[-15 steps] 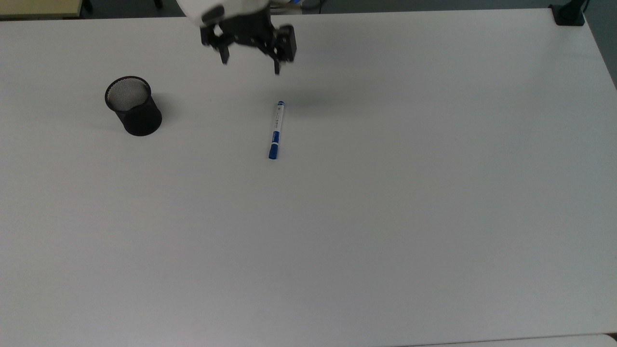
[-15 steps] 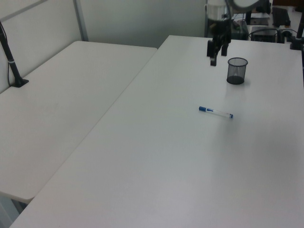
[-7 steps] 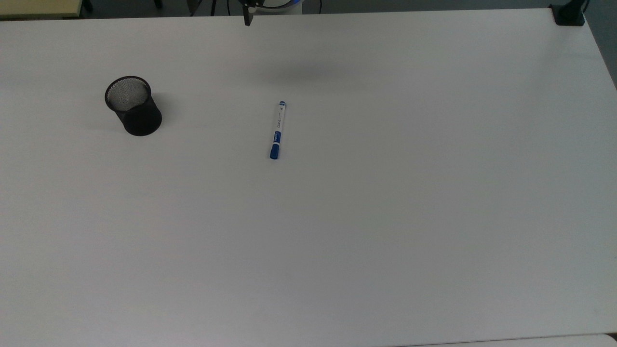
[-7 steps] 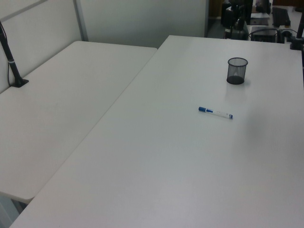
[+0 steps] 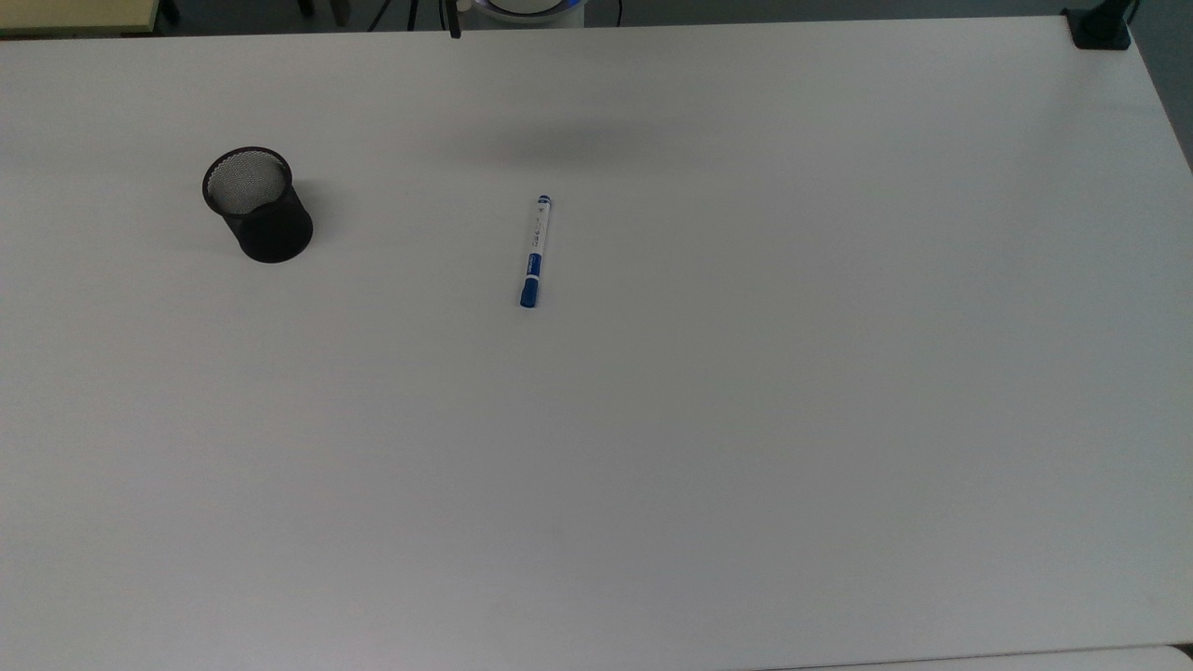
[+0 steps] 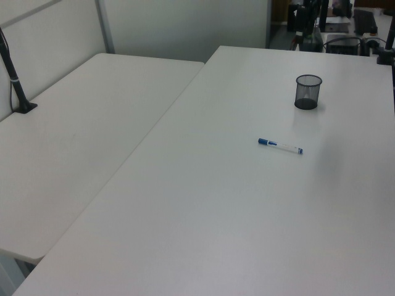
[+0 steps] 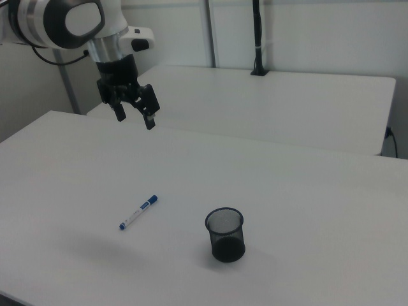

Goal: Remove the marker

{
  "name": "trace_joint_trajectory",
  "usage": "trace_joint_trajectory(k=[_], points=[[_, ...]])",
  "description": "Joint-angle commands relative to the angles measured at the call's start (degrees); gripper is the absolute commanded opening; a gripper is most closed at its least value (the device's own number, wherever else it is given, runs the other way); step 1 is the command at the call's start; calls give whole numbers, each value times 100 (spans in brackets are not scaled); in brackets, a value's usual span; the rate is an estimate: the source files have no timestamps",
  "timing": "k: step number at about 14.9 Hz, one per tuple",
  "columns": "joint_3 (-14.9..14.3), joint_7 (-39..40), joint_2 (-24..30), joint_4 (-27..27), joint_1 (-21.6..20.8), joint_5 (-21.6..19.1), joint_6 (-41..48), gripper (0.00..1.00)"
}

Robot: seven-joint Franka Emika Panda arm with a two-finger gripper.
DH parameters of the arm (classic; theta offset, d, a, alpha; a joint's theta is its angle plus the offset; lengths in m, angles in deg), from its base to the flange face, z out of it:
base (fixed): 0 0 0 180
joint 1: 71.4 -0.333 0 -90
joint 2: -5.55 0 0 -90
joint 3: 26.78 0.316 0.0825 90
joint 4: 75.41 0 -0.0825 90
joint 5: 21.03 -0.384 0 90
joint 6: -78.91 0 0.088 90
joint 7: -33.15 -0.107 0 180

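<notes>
- Marker (image 5: pixel 534 252) with a white barrel and blue cap lies flat on the white surface (image 5: pixel 708 438), roughly at the middle of the surface's width in the top view and in its farther half.
- In the top view the marker runs nearly straight up and down, its blue cap at the nearer end and its small blue tip at the farther end.
- In the right view the marker (image 7: pixel 138 212) lies on a slant, cap toward the right view's upper right, with bare surface all around it.
- In the left view the marker (image 6: pixel 280 146) lies almost level, cap toward the left view's left.
- Black mesh pen cup (image 5: pixel 257 205) stands upright, well apart from the marker, toward the top view's left.
- In the right view the cup (image 7: pixel 225 234) sits nearer the camera than the marker and to the right view's right; in the left view the cup (image 6: pixel 308 92) stands beyond the marker.
- Robot gripper (image 7: pixel 134 116) hangs high above the surface in the right view, beyond the marker, attached to a white arm (image 7: pixel 60 21).
- Its two black fingers (image 7: pixel 150 121) point downward, spread apart, and hold nothing.
- Second white table (image 7: pixel 280 105) stands beyond the arm in the right view.
</notes>
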Motion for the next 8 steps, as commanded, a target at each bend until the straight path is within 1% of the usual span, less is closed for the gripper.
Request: trace_joint_trajectory(k=[1,8], points=[[-9,122,-185,229,19,23,-5,100],[-9,122,-247,317,36,15,47,100]])
